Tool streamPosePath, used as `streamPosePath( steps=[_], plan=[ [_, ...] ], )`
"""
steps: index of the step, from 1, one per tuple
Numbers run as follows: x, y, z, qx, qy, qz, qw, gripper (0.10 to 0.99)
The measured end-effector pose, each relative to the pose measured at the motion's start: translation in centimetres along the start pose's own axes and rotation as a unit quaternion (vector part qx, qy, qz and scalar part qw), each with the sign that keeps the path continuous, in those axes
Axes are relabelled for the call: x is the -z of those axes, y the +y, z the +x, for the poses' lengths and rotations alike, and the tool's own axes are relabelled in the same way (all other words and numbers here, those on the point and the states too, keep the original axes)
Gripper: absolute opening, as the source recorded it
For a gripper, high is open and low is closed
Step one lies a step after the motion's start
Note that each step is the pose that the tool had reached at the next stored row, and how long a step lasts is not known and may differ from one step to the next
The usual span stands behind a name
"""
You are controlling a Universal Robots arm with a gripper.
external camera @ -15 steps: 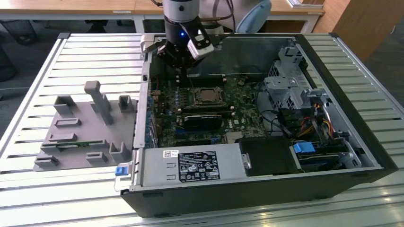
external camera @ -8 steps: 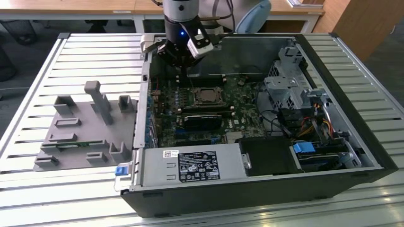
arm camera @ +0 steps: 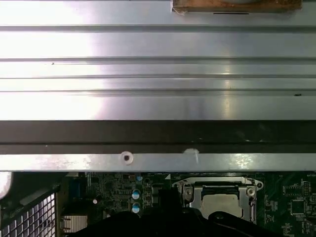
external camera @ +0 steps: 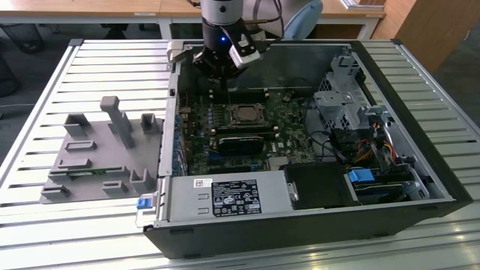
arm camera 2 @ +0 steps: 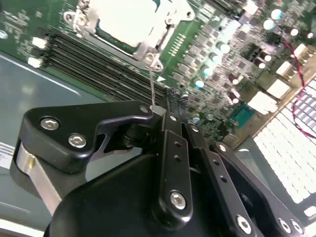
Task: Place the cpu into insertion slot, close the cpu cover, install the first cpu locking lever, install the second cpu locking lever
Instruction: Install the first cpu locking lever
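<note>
The cpu (arm camera 2: 126,19) lies in the insertion slot (external camera: 244,114) on the green motherboard, its pale metal top showing through the cpu cover (arm camera 2: 163,22), which lies flat over it. The slot and cover also show in the first wrist view as a silvery frame (arm camera: 217,195). A thin wire locking lever (arm camera 2: 151,84) rises from the socket's corner to my fingertips. My gripper (arm camera 2: 158,106) is shut on the lever's end, hovering over the board at the far side of the socket (external camera: 217,76).
The open black computer case (external camera: 420,185) surrounds the board, with its power supply (external camera: 225,197) at the near side and a drive cage (external camera: 341,107) at the exterior view's right. Black memory slots (arm camera 2: 84,59) run beside the socket. A grey fixture (external camera: 105,152) sits on the slatted table.
</note>
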State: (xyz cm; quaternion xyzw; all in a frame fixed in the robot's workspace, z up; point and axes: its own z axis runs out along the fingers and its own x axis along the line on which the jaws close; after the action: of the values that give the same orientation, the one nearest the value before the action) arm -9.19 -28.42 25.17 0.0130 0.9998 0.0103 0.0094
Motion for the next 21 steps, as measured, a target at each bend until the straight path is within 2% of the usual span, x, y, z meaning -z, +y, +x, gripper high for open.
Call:
streamPosePath(
  steps=[12, 15, 16, 18, 21],
  plan=[
    [-0.42, 0.30, -4.85, 0.000, 0.0018, -0.0001, 1.0000, 0.106],
    [-0.64, 0.28, -4.89, 0.000, 0.0020, -0.0077, 1.0000, 0.106],
    [-0.71, 0.26, -4.90, 0.000, 0.0019, -0.0088, 1.0000, 0.106],
    [-0.86, 0.22, -4.89, 0.000, 0.0009, -0.0100, 0.9999, 0.106],
    [-1.15, 0.21, -4.88, 0.001, -0.0030, -0.0099, 0.9999, 0.106]
  ],
)
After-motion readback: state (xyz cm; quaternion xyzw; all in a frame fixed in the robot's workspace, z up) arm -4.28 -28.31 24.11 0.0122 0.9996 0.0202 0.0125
